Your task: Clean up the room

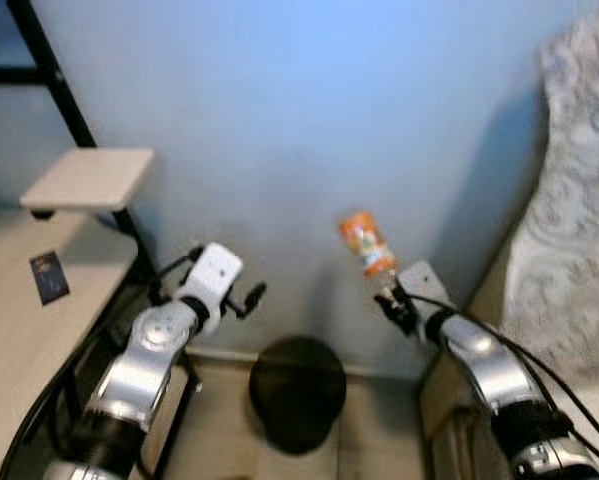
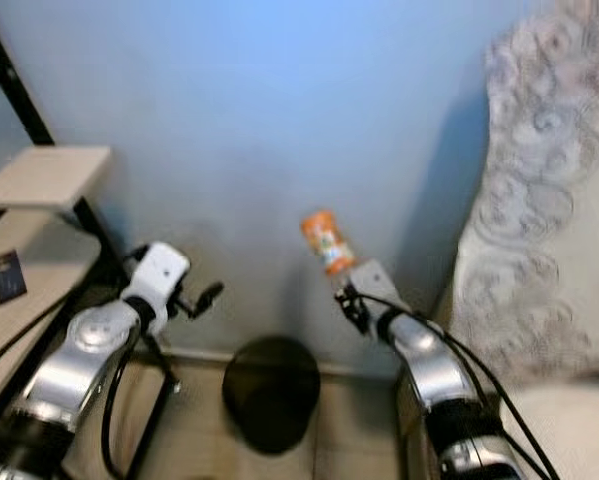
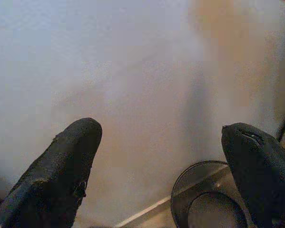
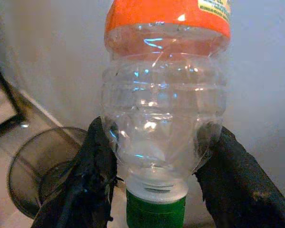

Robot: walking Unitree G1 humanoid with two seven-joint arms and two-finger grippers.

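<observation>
Here the right pincer point(image 4: 156, 175) clamps the clear bottle's point(image 4: 163, 114) neck, cap toward the wrist.

Head views: soft overall, motion blur throughout, edges smeared. Even, cool daylight on the wall point(image 1: 309, 120); a broad shadow falls on it beside the patterned cover point(image 1: 569, 230). The bin point(image 1: 297, 392) reads as a dark, featureless mass. Right wrist view: sharper, with small highlights glinting on the clear bottle point(image 4: 163, 118). Left wrist view: fingers point(image 3: 61, 175) near, black, out of focus; the wall there takes a warm cast.
</observation>
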